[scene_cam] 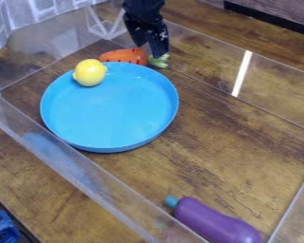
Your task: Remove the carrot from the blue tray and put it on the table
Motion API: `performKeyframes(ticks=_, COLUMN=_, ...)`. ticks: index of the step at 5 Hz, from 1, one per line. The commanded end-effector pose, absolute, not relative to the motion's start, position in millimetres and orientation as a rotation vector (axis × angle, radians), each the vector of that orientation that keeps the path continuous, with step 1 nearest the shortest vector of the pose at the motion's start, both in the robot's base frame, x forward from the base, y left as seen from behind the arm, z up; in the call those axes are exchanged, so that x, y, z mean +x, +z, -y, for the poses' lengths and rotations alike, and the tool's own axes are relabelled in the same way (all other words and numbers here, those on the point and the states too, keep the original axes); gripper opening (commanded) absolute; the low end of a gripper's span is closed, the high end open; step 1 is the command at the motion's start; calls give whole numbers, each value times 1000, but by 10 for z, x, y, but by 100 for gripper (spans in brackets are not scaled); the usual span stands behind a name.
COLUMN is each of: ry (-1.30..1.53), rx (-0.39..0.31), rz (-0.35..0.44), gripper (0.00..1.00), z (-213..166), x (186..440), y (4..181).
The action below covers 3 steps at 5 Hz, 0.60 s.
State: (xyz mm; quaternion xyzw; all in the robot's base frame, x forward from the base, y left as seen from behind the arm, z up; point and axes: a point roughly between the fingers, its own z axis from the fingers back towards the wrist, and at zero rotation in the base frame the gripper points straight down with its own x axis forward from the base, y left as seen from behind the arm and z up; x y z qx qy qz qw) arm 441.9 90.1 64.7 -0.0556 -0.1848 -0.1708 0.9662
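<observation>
One gripper (151,45) hung with fingers spread over the carrot (124,57). The carrot lay crosswise, just beyond the blue tray (110,133).

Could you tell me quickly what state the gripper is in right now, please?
Gripper: open, holding nothing; it stands over the carrot, which lies on the table just beyond the blue tray.

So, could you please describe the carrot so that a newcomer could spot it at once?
Find the big round blue tray on the wooden table. Just past its far rim, below the black gripper, lies the carrot. It is orange and elongated with a green top, unlike the round yellow ball.
</observation>
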Motion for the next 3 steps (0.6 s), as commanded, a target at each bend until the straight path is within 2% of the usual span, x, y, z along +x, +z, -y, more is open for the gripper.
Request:
performKeyframes(ticks=1, ry=-344, rx=-92, rz=428, gripper=100, z=-944, x=4446, y=842)
performKeyframes(ticks=3, ry=-342, rx=-103, rz=436, gripper=100, z=-935, x=4437, y=839)
